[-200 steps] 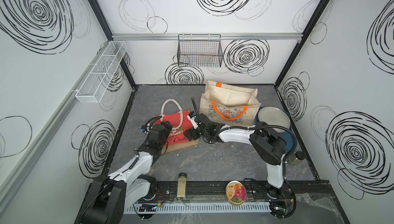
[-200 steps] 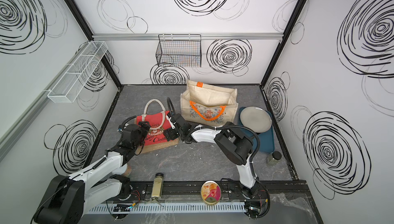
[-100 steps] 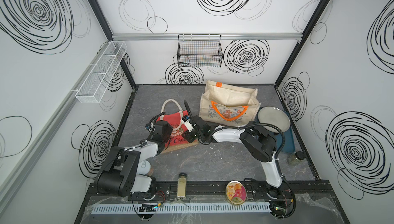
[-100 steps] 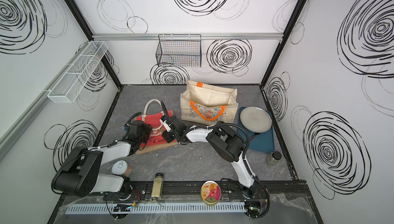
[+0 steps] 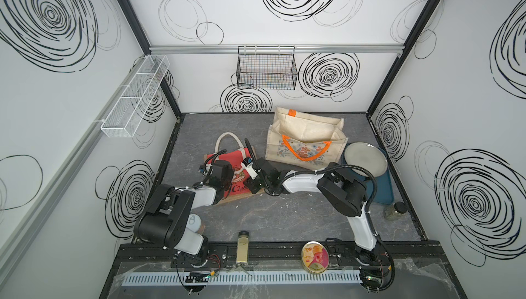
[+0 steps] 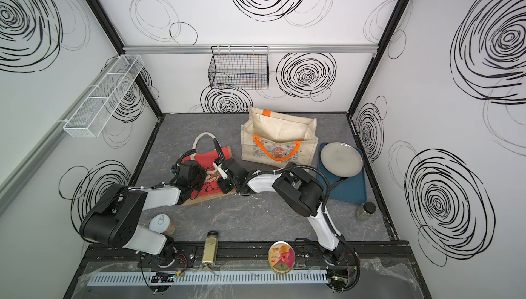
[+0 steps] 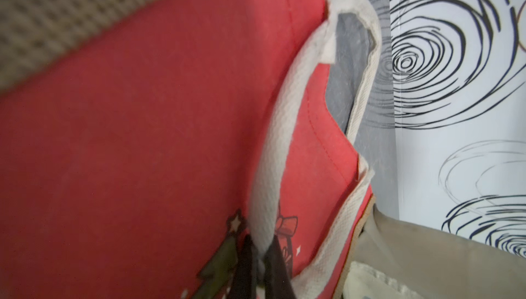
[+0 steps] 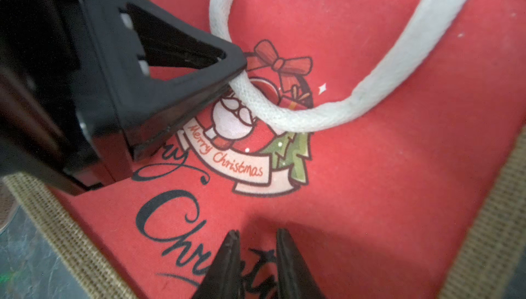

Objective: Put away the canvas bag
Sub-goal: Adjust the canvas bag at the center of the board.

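Since the red bag (image 8: 384, 183) is soft, light cloth, I'd lift by its rope handle (image 8: 299, 118): left jaws pinch it; right jaws narrow over the cloth, grip unclear.

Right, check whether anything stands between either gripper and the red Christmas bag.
Nothing visible does. The left gripper is shut on the red Christmas bag's white handle; the right gripper is down at its printed face, jaws narrowly apart.

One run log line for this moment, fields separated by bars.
left gripper: shut on handle | right gripper: slightly apart on red bag, grip unclear | red bag: lying on table
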